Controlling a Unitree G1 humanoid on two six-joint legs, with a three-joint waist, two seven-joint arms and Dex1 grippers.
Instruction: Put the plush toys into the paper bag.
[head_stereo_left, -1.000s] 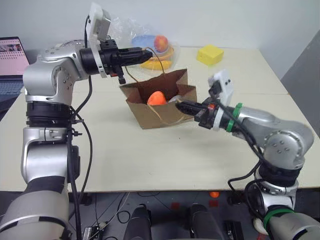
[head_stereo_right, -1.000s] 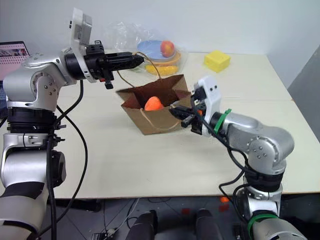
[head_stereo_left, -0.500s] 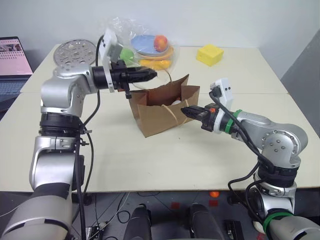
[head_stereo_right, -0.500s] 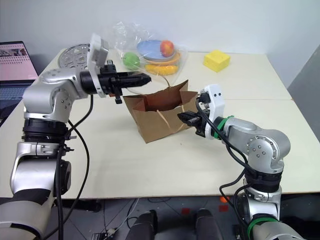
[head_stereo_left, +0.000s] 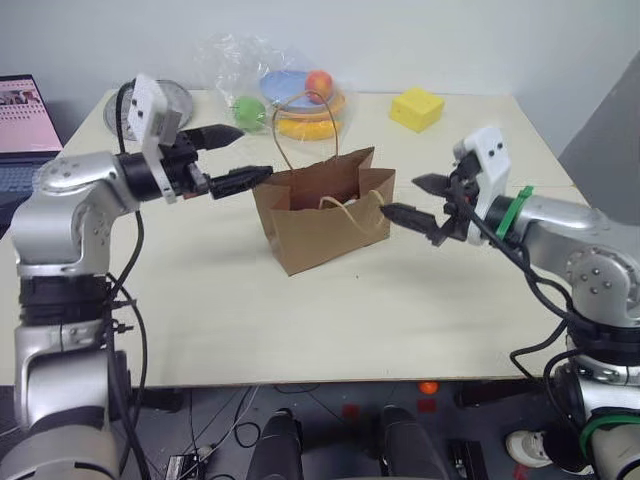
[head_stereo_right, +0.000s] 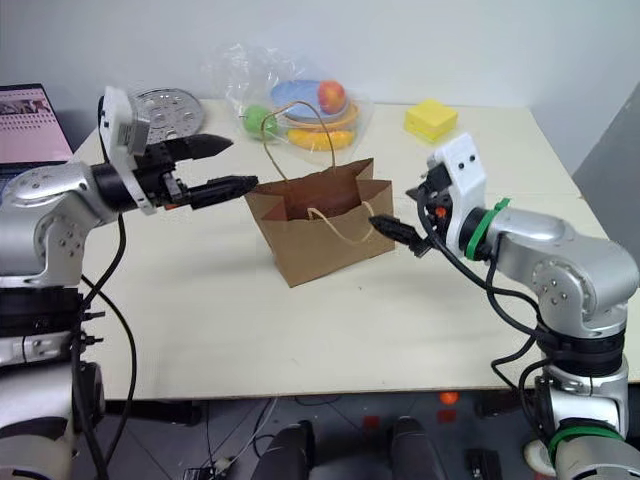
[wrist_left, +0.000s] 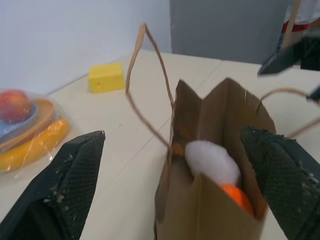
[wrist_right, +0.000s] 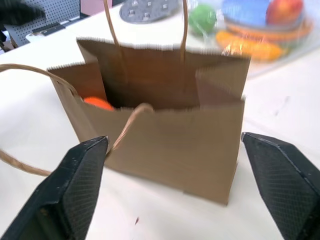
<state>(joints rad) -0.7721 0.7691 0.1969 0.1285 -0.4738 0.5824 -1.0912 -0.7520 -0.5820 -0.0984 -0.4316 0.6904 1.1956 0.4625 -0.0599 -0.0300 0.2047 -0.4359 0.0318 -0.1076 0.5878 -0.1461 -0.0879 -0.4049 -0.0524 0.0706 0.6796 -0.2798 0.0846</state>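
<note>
Brown paper bag (head_stereo_left: 322, 222) upright mid-counter, both plush toys (wrist_left: 216, 167) inside.
My left gripper (head_stereo_left: 232, 158) and right gripper (head_stereo_left: 420, 198) flank it, fingers wide, empty; I'd retreat without snagging handles.

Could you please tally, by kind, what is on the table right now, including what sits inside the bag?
Plush toys inside the bag: 2 (white, orange)
Paper bag: 1
Yellow block: 1
Clear plastic bag of fruit: 1
Round perforated metal disc: 1
Total: 6
</note>
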